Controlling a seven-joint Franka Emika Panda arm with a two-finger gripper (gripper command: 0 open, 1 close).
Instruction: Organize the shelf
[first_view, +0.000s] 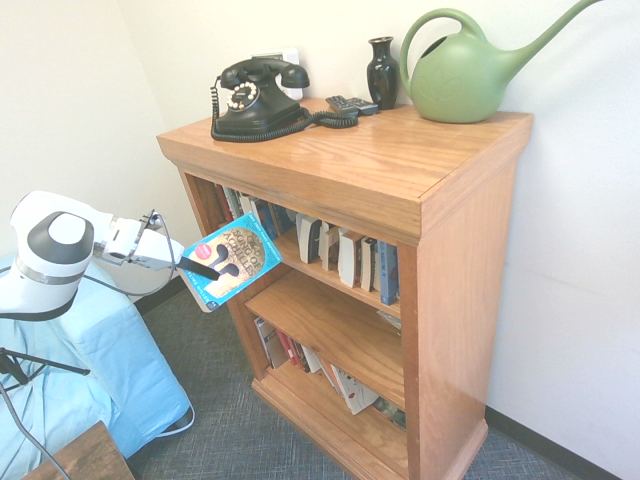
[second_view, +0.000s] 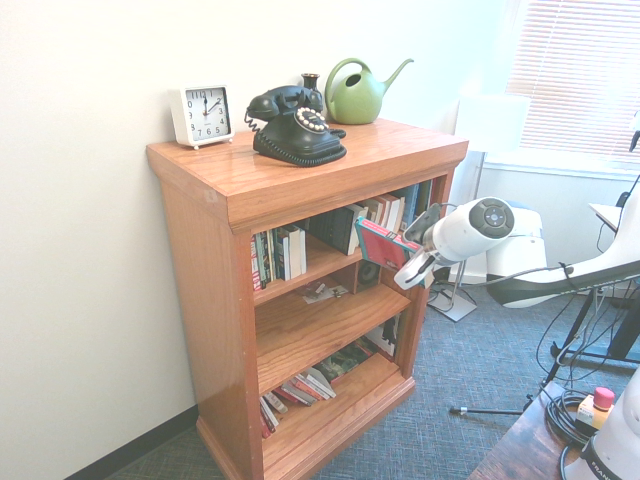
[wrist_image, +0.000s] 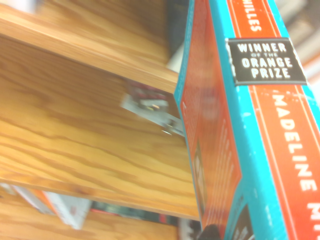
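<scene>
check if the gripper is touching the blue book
Touching. The first exterior view shows it plainly: the dark finger of the gripper lies flat against the cover of the blue book, which it holds up in front of the shelf.

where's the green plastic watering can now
The green watering can stands on the wooden bookcase's flat top, beside the black vase, at the right in the first exterior view.

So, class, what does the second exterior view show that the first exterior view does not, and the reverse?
Only the second exterior view: the white clock's face and the window blinds.

Only the first exterior view: the held book's front cover and the remote.

Both: the bookcase, black telephone, dark vase, green watering can and tool gripping the book.
</scene>
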